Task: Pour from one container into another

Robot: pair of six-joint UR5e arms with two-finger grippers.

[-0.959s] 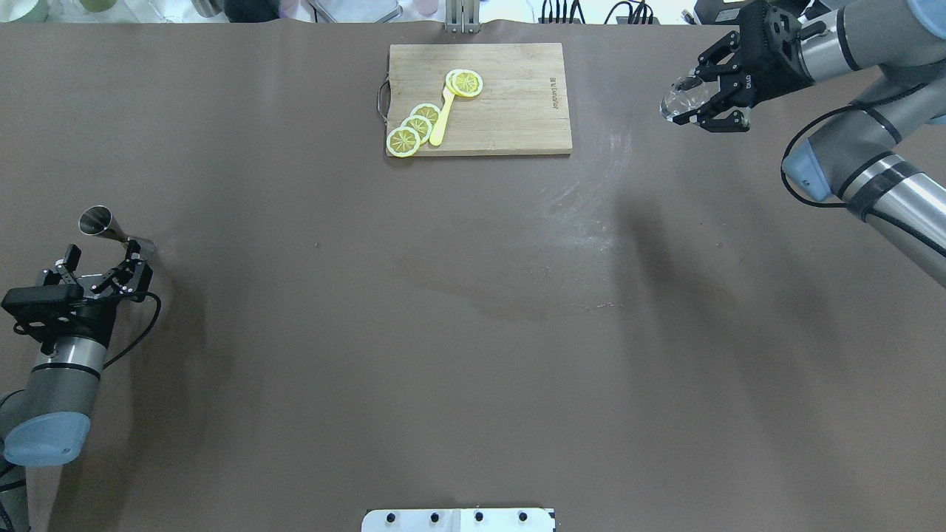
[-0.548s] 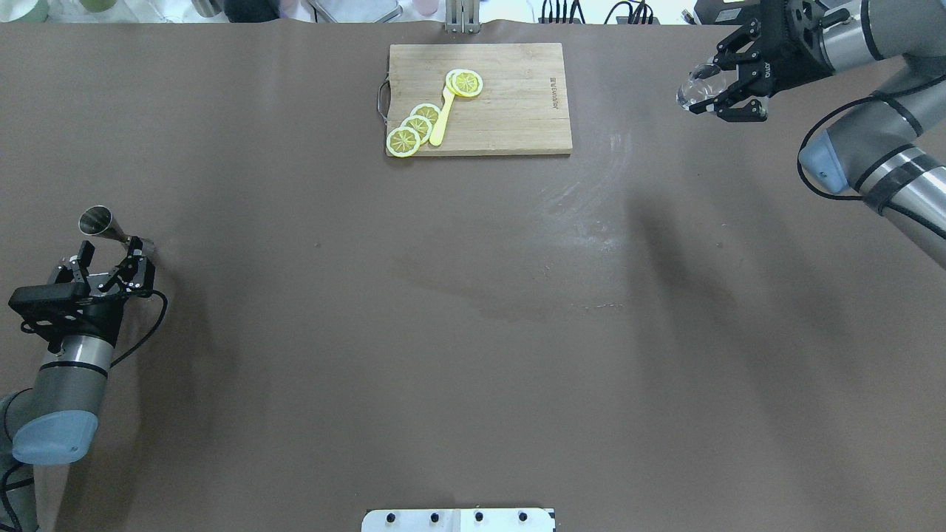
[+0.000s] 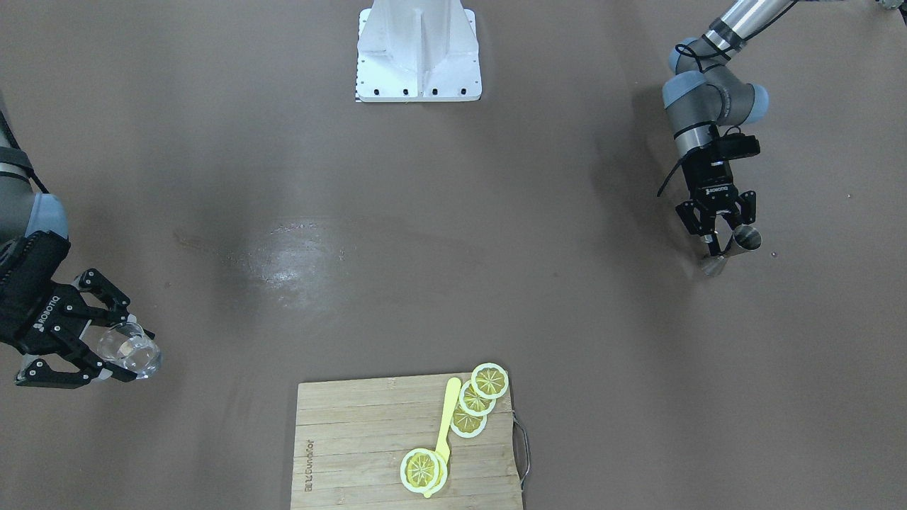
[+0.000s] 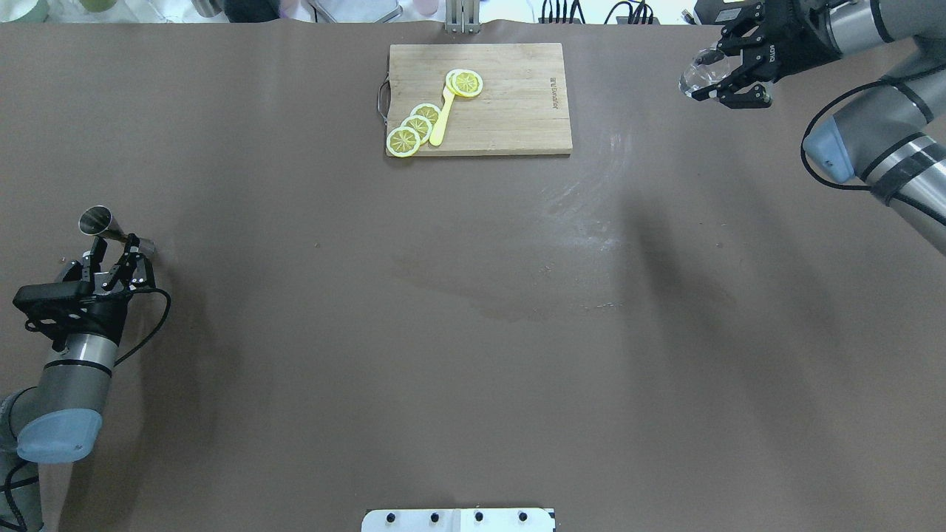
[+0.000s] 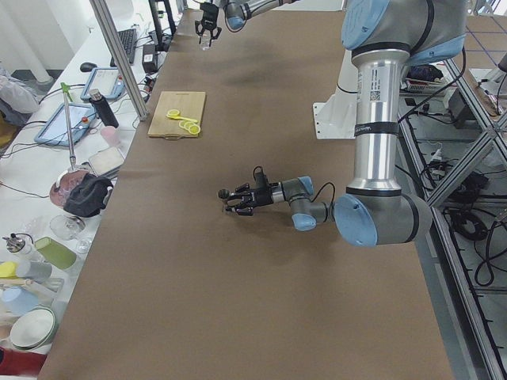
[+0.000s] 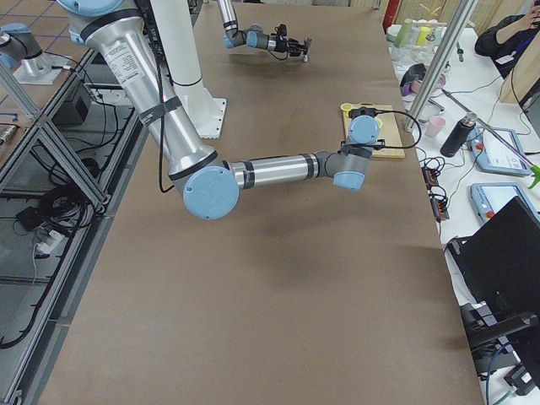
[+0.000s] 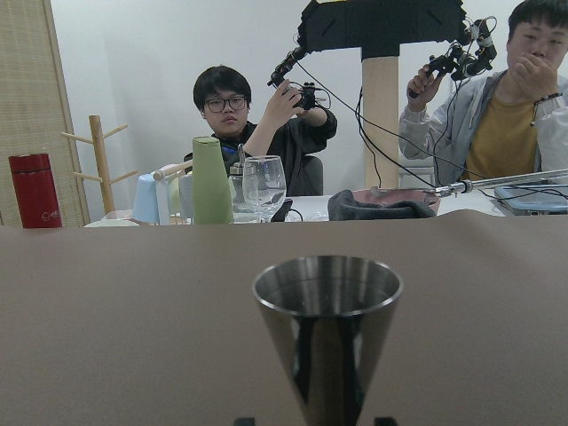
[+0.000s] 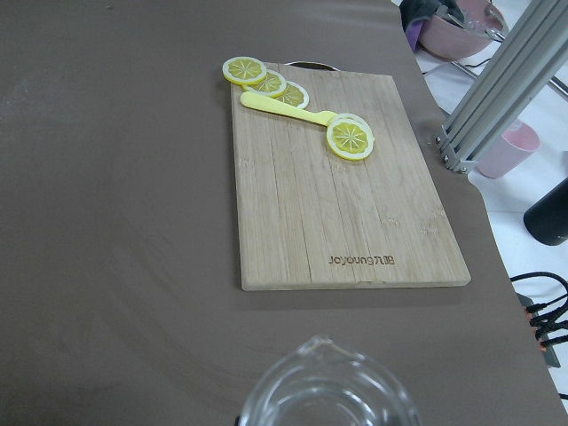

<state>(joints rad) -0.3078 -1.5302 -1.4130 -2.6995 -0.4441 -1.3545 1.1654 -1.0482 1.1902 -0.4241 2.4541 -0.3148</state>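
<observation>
Overhead exterior: your left claw (image 4: 117, 244) lies low, its jaws apart either side of the jigger (image 4: 100, 222) standing at the counter's (image 4: 443, 332) left edge.
Exterior front-facing: your right claw (image 3: 126, 348), marked ROBOTIQ, grips the glass cup (image 3: 136, 355) aloft.
Right wrist-mounted: the cutting board (image 8: 346, 204) reads Joyoung.

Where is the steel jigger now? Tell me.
In the overhead view the jigger sits near the table's left edge, between the fingers of the left hand, far from the cutting board.

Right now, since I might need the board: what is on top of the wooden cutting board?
On the cutting board: three overlapping lemon slices, a yellow utensil, and stacked slices covering one end of it, so that end's shape is hidden.
</observation>
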